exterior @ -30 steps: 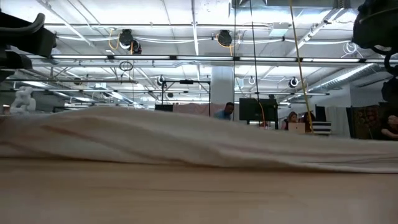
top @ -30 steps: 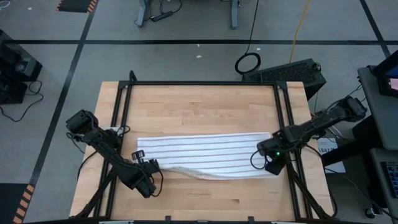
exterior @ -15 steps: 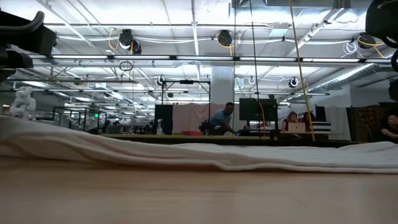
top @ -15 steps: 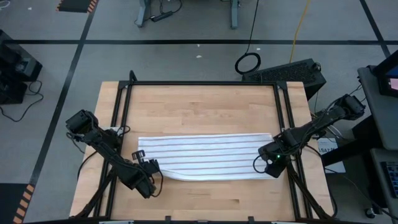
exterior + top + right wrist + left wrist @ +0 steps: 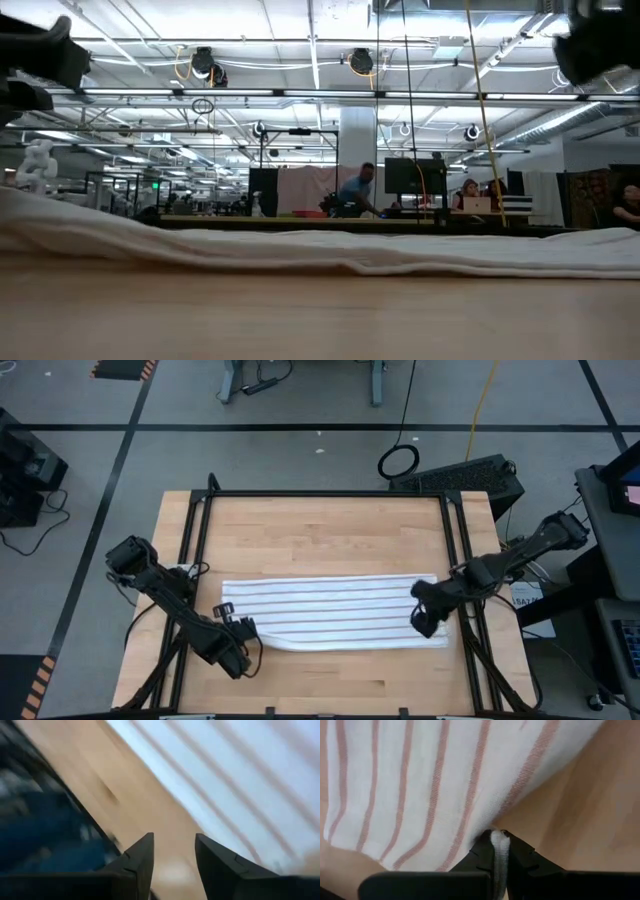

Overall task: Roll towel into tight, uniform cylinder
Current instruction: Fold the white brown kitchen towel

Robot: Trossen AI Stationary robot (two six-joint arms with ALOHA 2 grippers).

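The towel [image 5: 335,612], white with thin dark stripes, lies spread flat across the middle of the wooden table [image 5: 320,530]. At its front left corner my left gripper [image 5: 244,637] is shut on the towel's edge. In the left wrist view a fold of the towel [image 5: 420,780] sits pinched in the left gripper [image 5: 496,839]. My right gripper [image 5: 425,618] hovers over the towel's right end, open, with nothing between its fingers. The right wrist view shows the right gripper [image 5: 172,847] above bare wood beside the striped towel [image 5: 240,780]. In the low view the towel [image 5: 300,250] forms a low ridge.
Black frame rails [image 5: 195,550] run along both sides and the back of the table. A black case [image 5: 460,475] and a coiled cable [image 5: 399,461] lie on the floor behind it. In the low view, people [image 5: 355,190] stand far off in the room.
My right gripper has opened and let go of the towel's right end, then risen and shifted slightly to the left. The raised front edge of the towel has dropped flat. The left gripper has not moved.
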